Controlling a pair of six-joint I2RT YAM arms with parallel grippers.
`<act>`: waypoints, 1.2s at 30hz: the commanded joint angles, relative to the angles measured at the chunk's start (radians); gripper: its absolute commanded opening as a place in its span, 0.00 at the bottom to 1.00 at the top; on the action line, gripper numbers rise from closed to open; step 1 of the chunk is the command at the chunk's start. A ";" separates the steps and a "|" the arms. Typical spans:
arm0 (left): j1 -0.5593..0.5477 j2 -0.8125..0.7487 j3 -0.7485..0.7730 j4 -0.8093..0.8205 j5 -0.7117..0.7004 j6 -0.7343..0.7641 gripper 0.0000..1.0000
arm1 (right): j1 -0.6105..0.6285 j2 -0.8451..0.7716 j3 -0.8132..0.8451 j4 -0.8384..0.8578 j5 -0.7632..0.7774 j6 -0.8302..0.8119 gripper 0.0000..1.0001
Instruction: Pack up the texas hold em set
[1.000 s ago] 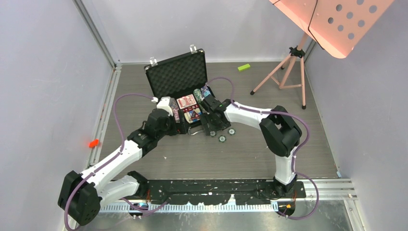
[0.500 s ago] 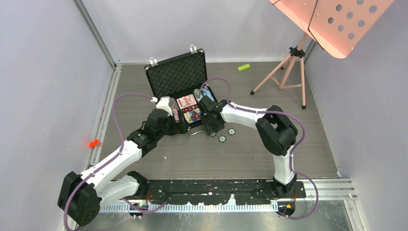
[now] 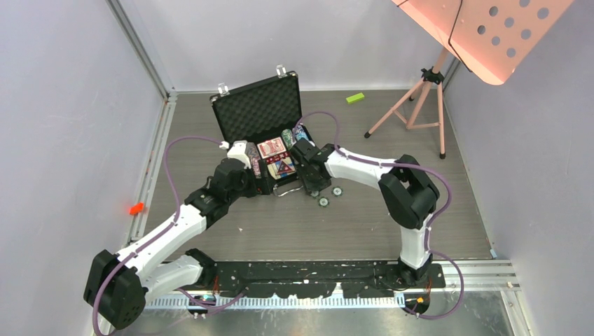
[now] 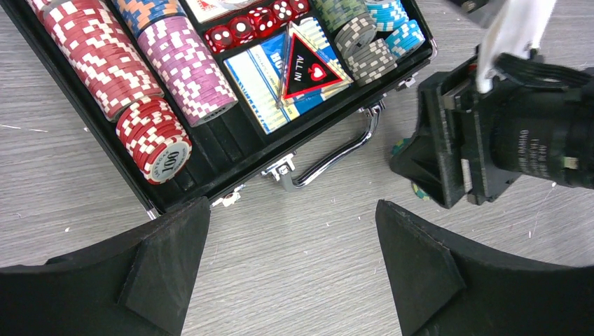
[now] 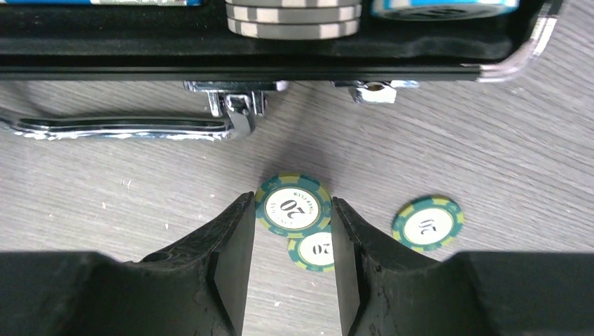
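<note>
R pincer (image 5: pixel 292 210) was clenched on 1 green 20 chip (image 5: pixel 293 203); 2 loose chips (image 5: pixel 428 224) lay adjacent on surface (image 4: pixel 315 273). L pincer (image 4: pixel 291 210) was released, near open case (image 4: pixel 231 148) front.

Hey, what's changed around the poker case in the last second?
The right arm's elbow swung left, then back, leaving the right gripper slightly further right at the briefcase front, where its fingers pinch a green 20 chip. The left gripper, open, the briefcase and the two loose chips stayed put.
</note>
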 commanded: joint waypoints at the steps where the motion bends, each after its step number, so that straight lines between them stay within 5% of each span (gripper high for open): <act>1: 0.005 -0.023 0.018 0.016 -0.004 -0.004 0.92 | -0.018 -0.126 -0.004 -0.034 0.046 0.000 0.34; 14: 0.005 -0.020 0.017 0.024 0.006 -0.007 0.92 | -0.168 -0.220 -0.167 -0.011 0.024 0.011 0.32; 30: 0.005 -0.024 0.016 0.020 0.001 -0.008 0.92 | -0.192 -0.186 -0.201 0.063 -0.010 0.015 0.32; 33: 0.005 -0.020 0.017 0.019 0.002 -0.009 0.92 | -0.194 -0.178 -0.195 0.060 -0.011 0.015 0.34; 36: 0.005 -0.018 0.016 0.018 0.002 -0.007 0.92 | -0.195 -0.183 -0.199 0.058 -0.014 0.018 0.47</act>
